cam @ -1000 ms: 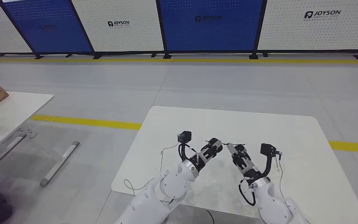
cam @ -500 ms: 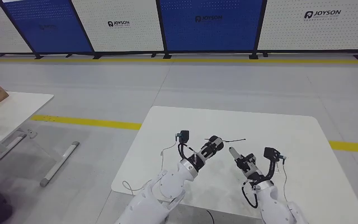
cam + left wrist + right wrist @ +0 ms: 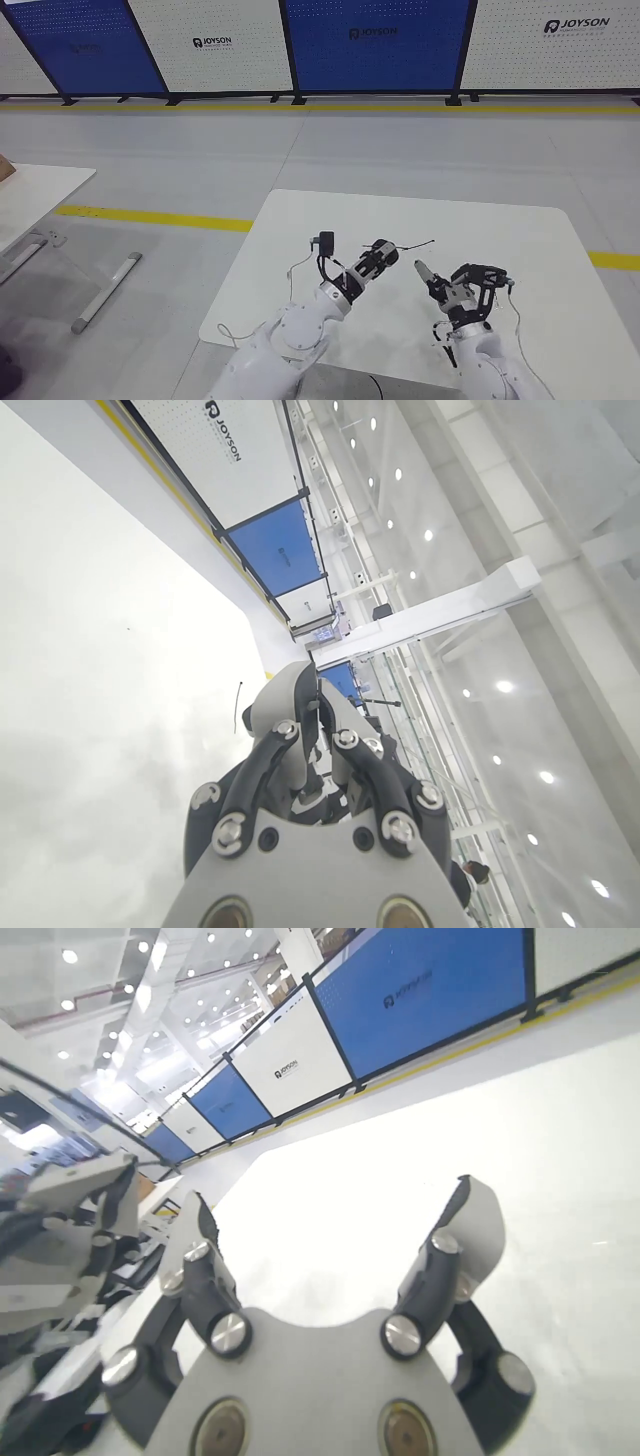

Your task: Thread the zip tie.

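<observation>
The thin black plastic zip tie (image 3: 415, 244) pokes out straight from the left tool (image 3: 314, 680), which is clamped tight on it above the white bench (image 3: 520, 225), free end in the air. And there goes the right tool (image 3: 332, 1190), backing off! A second ago it was nose to nose with the left one; now it sits clear, jaws spread wide, nothing in them. No loop that I can see, but I'd say the threading is done, and the right side won't have to come back in for that loose end.
</observation>
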### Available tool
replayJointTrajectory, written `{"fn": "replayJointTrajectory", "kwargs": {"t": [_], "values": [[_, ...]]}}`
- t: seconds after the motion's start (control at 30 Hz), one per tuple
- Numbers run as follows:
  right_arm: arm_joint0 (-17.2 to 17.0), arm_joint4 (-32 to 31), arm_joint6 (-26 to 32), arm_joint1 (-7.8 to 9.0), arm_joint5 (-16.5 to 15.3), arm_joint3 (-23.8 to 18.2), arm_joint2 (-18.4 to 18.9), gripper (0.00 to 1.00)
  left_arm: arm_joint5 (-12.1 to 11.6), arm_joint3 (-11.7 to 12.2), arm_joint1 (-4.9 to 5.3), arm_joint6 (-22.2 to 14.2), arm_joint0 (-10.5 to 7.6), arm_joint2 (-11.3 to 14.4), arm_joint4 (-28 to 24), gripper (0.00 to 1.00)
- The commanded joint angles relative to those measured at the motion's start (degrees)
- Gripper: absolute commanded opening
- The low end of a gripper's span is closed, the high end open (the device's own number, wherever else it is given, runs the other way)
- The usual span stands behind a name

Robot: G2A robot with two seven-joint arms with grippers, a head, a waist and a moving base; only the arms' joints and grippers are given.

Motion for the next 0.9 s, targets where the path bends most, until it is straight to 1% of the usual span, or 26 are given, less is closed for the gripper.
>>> {"fn": "replayJointTrajectory", "kwargs": {"t": [0.0, 0.2, 0.3, 0.33, 0.4, 0.5, 0.53, 0.57, 0.6, 0.63, 0.67, 0.87], "values": [[0.0, 1.0, 0.2, -0.01, 0.0, 0.0, 0.0, 1.0, 0.0, 0.0, 0.0, 0.0, 0.0, 0.0, 0.1, 0.0], [0.1, 0.5, 0.1, 0.0, 0.0, 0.1, 0.1, 1.0, 0.0, 0.0, 0.0, 0.1, 0.02, 0.0, 0.1, 0.0], [0.6, -2.1, 1.6, 0.18, -1.6, 0.7, -0.2, 1.0, 0.3, 0.1, -0.03, 0.0, -0.01, 0.1, 0.1, 0.0], [0.8, -2.5, 3.2, 0.33, -3.0, 0.7, 0.0, 1.0, 0.4, 0.1, -0.02, -0.1, -0.01, 0.1, 0.2, 0.0], [1.1, -0.2, 6.1, 0.61, -6.1, 0.3, 1.4, 1.0, 0.4, -0.1, 0.02, -0.2, 0.09, 0.0, 0.4, 0.0], [0.6, 1.2, 8.2, 1.16, -8.4, -1.4, 4.4, 1.0, 0.3, -0.7, 0.09, 0.0, 0.33, -0.4, 0.5, 0.0], [0.4, 1.7, 10.7, 1.41, -10.9, -1.8, 4.8, 1.0, 0.3, -0.8, 0.1, 0.1, 0.4, -0.5, 0.4, 0.0], [0.3, 2.5, 14.7, 1.87, -13.8, -2.5, 6.2, 1.0, 0.3, -0.9, 0.11, 0.1, 0.48, -0.6, 0.4, 0.0], [0.3, 2.1, 16.6, 2.18, -14.9, -3.2, 7.3, 1.0, 0.3, -1.0, 0.11, 0.2, 0.51, -0.6, 0.5, 0.0], [0.2, -0.2, 17.4, 2.48, -14.8, -4.0, 8.5, 1.0, 0.3, -1.1, 0.1, 0.3, 0.54, -0.6, 0.5, 0.0], [-0.2, -1.8, 16.8, 2.58, -13.8, -4.5, 9.0, 1.0, 0.3, -1.1, 0.1, 0.3, 0.55, -0.6, 0.5, 0.0], [-0.2, -1.8, 16.8, 2.58, -13.8, -4.5, 9.0, 1.0, 0.3, -1.1, 0.1, 0.3, 0.55, -0.6, 0.5, 0.0]]}}
